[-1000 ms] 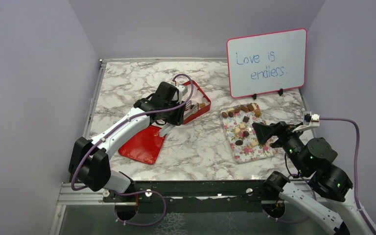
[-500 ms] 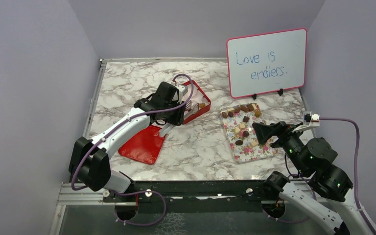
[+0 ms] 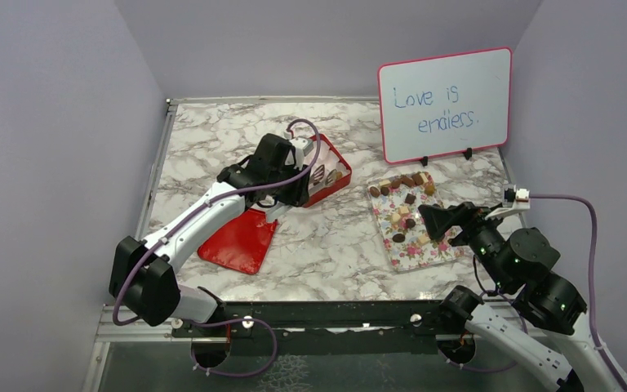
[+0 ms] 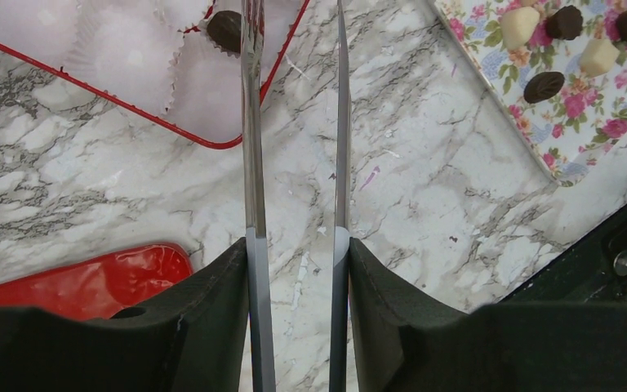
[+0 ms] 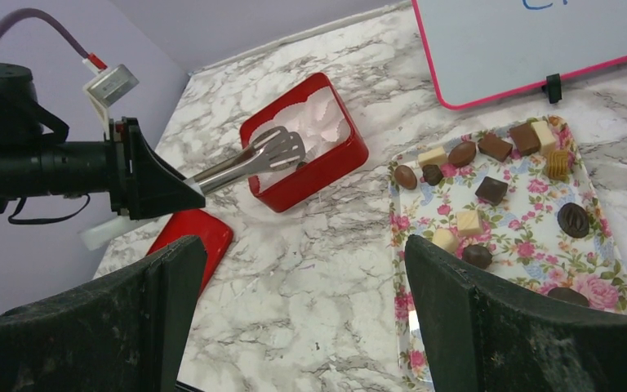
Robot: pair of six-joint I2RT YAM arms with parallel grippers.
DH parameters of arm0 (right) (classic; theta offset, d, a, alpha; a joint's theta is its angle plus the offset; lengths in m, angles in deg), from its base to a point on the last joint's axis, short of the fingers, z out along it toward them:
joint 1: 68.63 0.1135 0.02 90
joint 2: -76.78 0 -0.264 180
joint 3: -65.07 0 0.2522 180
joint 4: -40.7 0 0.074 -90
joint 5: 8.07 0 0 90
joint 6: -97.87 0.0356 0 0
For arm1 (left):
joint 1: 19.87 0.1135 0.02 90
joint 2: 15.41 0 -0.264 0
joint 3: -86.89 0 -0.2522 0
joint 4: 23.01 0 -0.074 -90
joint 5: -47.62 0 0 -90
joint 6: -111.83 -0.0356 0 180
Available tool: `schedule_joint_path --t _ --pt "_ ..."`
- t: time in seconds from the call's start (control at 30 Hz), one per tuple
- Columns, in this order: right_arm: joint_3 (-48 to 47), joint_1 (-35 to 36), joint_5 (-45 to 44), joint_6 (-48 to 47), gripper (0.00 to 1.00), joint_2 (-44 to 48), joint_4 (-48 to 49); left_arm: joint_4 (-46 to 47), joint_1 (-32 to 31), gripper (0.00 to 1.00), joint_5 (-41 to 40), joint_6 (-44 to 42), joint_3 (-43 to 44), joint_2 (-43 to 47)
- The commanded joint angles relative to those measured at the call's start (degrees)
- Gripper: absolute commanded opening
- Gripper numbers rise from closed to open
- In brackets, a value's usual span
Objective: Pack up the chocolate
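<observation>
The floral tray (image 5: pixel 522 245) by the right edge of our worktop (image 5: pixel 335 269) carries most chocolate (image 5: pixel 491 189). The red box (image 5: pixel 318 184) lies midway, toward the far edge. Our right gripper (image 5: pixel 300 245) hangs wide open, empty. Our left gripper (image 4: pixel 298 245) pinches tongs (image 4: pixel 251 122), blades parted over the box, likely sparing pieces from fingers.

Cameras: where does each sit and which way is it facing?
Top external: above and behind the bases, looking down on the marble table; left arm and right arm show.
Left wrist: on the left gripper, looking along its tongs at the red box corner; its fingers show.
Right wrist: on the open right gripper, facing across the floral tray toward the left arm; its fingers show.
Both wrist views share red box, tray, chocolates.
</observation>
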Motion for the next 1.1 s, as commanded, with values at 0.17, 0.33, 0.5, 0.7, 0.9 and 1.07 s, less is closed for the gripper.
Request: schedule_joint_path --t 0.17,0.33,0.5,0.7,0.9,1.07 --pt "-0.5 -0.2 1.2 0.3 0.97 -1.2 1.4 4.2 -2.7 0.42 2.7 0.8 2.8 3.3" --pt "-0.7 -0.2 0.9 0.3 0.97 -1.2 1.3 4.7 -9.1 0.42 -2.4 0.8 2.6 3.6" --pt "-2.2 -0.2 0.0 0.0 0.96 -1.6 0.5 7.3 -16.7 0.42 -3.9 1.1 1.1 3.3" --pt "-3.2 -0.2 -0.8 -0.2 0.96 -1.6 0.0 11.3 -23.0 0.42 -3.7 1.2 -1.1 2.0" --pt "-3.9 -0.2 -1.2 -0.5 0.96 -1.3 -0.3 14.1 -26.4 0.42 -4.0 -0.8 -1.2 -2.1" --pt "-4.0 -0.2 -1.6 -0.8 0.96 -0.4 -0.2 15.7 -27.7 0.42 -2.9 -2.1 -0.7 -6.7"
